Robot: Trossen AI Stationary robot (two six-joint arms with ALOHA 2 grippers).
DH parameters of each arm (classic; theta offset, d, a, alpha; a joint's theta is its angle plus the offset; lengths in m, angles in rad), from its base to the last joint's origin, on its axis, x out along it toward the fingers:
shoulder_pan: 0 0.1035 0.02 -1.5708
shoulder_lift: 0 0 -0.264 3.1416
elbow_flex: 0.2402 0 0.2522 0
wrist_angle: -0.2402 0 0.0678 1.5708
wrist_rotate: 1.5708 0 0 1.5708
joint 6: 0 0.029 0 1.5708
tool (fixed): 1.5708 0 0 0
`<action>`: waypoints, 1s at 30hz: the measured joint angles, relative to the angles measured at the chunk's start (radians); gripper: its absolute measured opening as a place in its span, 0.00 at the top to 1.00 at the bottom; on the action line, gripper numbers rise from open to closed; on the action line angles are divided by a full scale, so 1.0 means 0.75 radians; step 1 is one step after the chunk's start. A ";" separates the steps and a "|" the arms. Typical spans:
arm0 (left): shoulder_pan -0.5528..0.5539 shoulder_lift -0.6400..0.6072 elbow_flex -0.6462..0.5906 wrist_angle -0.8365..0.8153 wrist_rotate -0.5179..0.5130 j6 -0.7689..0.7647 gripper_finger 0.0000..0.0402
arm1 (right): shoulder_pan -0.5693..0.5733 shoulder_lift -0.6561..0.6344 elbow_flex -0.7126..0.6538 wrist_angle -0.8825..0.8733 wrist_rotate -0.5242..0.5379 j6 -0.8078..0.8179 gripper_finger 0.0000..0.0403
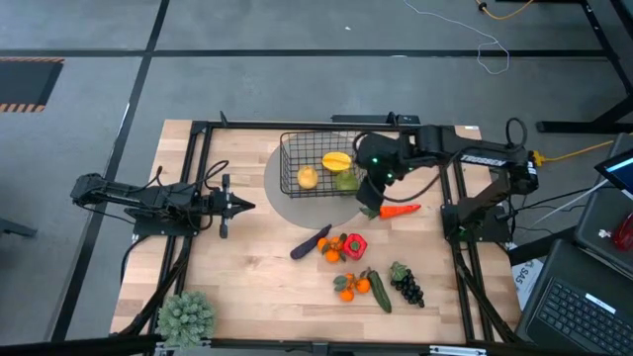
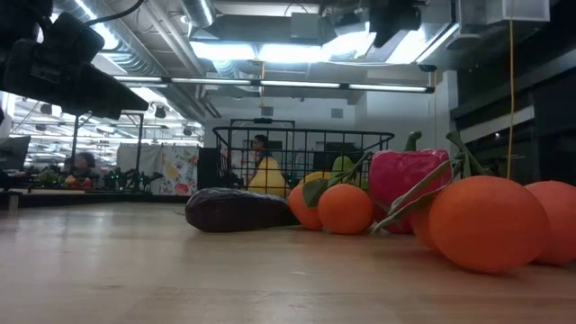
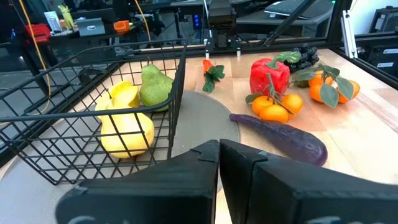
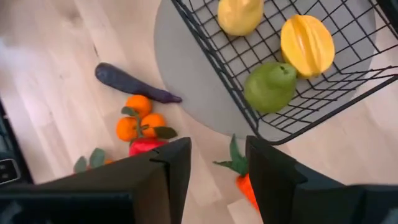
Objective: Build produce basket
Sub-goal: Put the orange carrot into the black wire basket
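- The small black wire-mesh basket (image 1: pixel 318 163) sits on a round grey mat (image 1: pixel 297 193) at the far middle of the pale wooden table (image 1: pixel 257 267), already holding three pieces: a ribbed yellow starfruit (image 4: pixel 307 45), a smooth yellow pear (image 4: pixel 240 15) and a green pear-shaped fruit (image 4: pixel 269 87).
- The right gripper (image 4: pixel 216 163) hangs over the table just outside the basket's near right corner, fingers apart and empty, with the orange toy carrot and its green top (image 4: pixel 239 171) directly beneath the gap between them.
- The step in hand looks like the carrot pick: the next move calls for a straight descent, fingers closing across the carrot's body rather than its leafy top, then a lift over the basket's wire wall.
- The fingers do not touch the carrot yet; in the overhead view the arm covers only part of its leafy top.
- The left gripper (image 3: pixel 219 163) waits at the table's left side, fingers pressed together and holding nothing.
- Well apart from the basket, on the near half of the table, lie the long purple eggplant (image 1: pixel 310 242), the glossy red pepper (image 1: pixel 355 244), two clusters of leafed oranges (image 1: pixel 348 286), a dark green cucumber (image 1: pixel 380 292) and a bunch of dark grapes (image 1: pixel 406 287).
- A bushy grey-green plant (image 1: pixel 186 314) stands at the near left corner.
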 joint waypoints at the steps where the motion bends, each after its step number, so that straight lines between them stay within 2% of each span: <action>1: 0.000 0.001 0.000 0.000 0.001 -0.001 0.99 | 0.008 -0.008 0.000 0.000 -0.001 0.007 0.65; 9: 0.000 0.001 0.000 0.000 0.000 0.000 0.99 | 0.089 -0.084 0.001 -0.088 0.002 -0.020 0.65; 18: 0.000 0.001 0.000 0.000 -0.001 -0.001 0.99 | 0.141 -0.148 0.002 -0.155 0.103 -0.034 0.65; 24: 0.000 0.000 0.000 0.000 -0.001 -0.001 0.99 | 0.144 -0.156 0.002 -0.157 0.269 -0.032 0.65; 30: 0.000 0.000 0.000 0.000 -0.001 -0.001 0.99 | 0.144 -0.156 0.002 -0.148 0.500 -0.022 0.65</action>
